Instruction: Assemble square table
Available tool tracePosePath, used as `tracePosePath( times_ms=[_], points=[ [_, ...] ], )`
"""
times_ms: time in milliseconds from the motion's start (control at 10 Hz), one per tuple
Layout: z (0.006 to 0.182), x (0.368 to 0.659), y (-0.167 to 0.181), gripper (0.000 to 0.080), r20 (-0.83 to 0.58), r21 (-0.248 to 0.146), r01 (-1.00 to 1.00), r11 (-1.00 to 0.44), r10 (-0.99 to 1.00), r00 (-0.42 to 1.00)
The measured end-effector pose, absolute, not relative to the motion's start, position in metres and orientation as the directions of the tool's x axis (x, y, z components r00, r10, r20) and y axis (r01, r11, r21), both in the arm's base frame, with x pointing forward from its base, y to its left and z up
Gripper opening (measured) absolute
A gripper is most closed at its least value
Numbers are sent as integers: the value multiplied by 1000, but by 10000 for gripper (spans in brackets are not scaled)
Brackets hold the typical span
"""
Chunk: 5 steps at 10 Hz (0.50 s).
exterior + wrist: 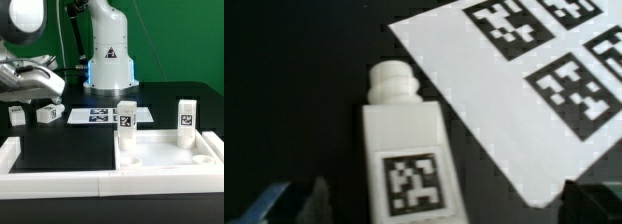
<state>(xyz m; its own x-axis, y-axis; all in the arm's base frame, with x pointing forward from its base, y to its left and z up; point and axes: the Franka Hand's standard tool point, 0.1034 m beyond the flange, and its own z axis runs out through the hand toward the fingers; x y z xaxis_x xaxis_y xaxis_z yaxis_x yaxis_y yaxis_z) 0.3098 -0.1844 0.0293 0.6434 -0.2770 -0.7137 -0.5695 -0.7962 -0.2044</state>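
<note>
I see my gripper (438,203) with its jaws wide apart and nothing in them. Right under the jaws, one white leg (402,150) lies flat on the black table (295,60). The leg's end with the black-and-white tag sits below the gap between the two fingertips (304,203), and neither one touches it. Its round peg end points away from the jaws. The marker board (526,80) lies just beside that leg, off to one side of the jaws. In the exterior view, a second loose leg (17,113) lies near the first, on the side away from the board. Well away from the jaws sits the square table top (165,152). One standing leg (127,118) and another standing leg (187,115) are upright in it.
</note>
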Motion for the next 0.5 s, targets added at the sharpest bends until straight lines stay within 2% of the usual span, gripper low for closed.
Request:
tracePosePath(
  times_ms=[100,300,500],
  points=[
    [24,308,-184,649,-721,-198,-570,-797,-275,636],
    [13,302,-178,649,-757,-153,-598,-786,-295,582],
    [13,304,-173,649,-759,-148,-592,-792,-292,581]
  ],
)
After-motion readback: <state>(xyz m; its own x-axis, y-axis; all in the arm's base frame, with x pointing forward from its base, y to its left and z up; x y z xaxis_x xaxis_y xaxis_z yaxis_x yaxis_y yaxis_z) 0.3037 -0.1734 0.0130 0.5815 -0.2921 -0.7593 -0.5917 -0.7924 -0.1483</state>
